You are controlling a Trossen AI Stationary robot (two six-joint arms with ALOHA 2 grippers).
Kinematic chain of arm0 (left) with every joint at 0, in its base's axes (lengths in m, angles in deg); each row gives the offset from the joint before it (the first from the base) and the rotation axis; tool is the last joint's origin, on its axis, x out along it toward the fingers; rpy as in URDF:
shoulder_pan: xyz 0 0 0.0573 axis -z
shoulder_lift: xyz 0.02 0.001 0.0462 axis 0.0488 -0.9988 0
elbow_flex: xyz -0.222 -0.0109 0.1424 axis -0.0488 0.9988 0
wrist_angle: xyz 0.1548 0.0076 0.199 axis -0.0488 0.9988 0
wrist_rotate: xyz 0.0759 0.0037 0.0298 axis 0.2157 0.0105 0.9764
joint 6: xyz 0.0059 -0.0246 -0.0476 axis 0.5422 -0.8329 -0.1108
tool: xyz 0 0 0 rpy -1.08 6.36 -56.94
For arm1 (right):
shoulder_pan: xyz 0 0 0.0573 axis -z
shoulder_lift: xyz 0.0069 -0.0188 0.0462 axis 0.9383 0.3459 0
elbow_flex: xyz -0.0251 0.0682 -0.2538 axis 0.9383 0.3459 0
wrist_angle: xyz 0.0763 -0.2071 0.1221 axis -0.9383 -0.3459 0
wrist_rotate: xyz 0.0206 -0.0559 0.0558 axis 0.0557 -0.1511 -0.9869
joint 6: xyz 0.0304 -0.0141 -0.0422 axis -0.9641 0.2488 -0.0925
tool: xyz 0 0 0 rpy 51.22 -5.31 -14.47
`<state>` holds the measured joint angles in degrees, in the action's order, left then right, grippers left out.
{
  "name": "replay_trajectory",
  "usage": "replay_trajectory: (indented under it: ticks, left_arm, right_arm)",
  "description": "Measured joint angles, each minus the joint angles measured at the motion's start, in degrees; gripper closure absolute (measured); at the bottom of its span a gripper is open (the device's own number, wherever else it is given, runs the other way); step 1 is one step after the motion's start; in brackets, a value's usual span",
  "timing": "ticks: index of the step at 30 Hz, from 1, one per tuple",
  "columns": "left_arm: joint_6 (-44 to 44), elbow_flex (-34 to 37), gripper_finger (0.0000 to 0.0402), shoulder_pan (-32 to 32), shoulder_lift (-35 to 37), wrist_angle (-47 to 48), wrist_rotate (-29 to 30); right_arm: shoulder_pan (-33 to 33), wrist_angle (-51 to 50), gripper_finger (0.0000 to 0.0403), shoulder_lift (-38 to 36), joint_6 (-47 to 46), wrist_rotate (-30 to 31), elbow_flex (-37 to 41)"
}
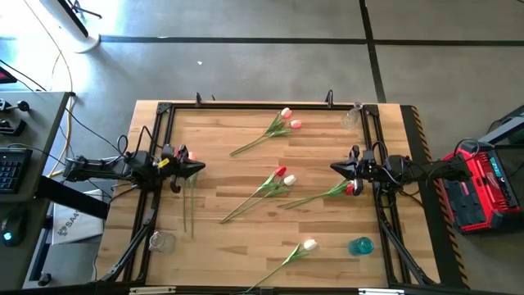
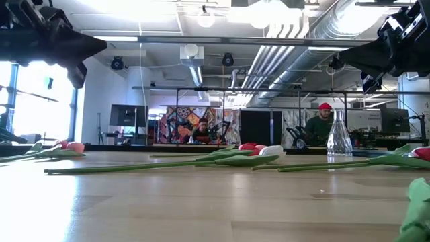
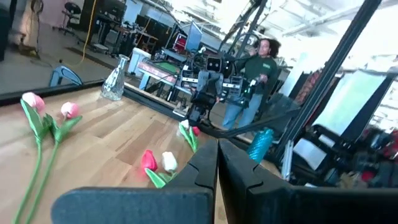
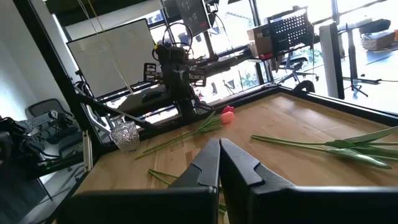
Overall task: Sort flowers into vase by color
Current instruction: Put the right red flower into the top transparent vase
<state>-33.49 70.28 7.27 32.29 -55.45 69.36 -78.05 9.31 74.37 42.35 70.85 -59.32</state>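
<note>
Several tulips lie flat on the wooden table (image 1: 229,139): a pink pair (image 1: 286,119) at the far middle, a red and white pair (image 1: 282,174) in the centre, a red one (image 1: 350,188) under my right arm, a white one (image 1: 309,244) near the front, and a pink-red head (image 1: 182,153) beside my left arm with stems (image 1: 190,205) running toward the near edge. My left gripper (image 1: 199,168) hovers shut at the left side, pointing level toward the centre. My right gripper (image 1: 334,168) hovers shut at the right side, facing it. The shut fingers show in the wrist views (image 3: 217,149) (image 4: 219,144).
A clear glass vase (image 1: 352,116) stands at the far right corner, a clear glass (image 1: 161,241) at the near left, and a blue vase (image 1: 360,245) at the near right. A black frame (image 1: 164,111) runs along the table's edges. People show in the room beyond (image 2: 324,124).
</note>
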Motion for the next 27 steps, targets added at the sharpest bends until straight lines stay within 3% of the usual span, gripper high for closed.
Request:
replay_trajectory:
  ticks: [13,20,27]
  left_arm:
    - [-7.1,0.0,0.0402,0.0,-0.9,0.4,6.7]
    - [-13.6,0.0,0.0402,0.0,-6.9,-0.9,8.0]
    - [-11.8,0.0,0.0402,0.0,-16.8,-12.6,9.6]
  right_arm:
    - [0.0,0.0,0.0403,0.0,0.0,0.0,0.0]
    - [0.0,2.5,0.0403,0.0,-0.9,2.9,0.0]
    - [0.1,3.9,0.0403,0.0,-25.5,17.8,0.0]
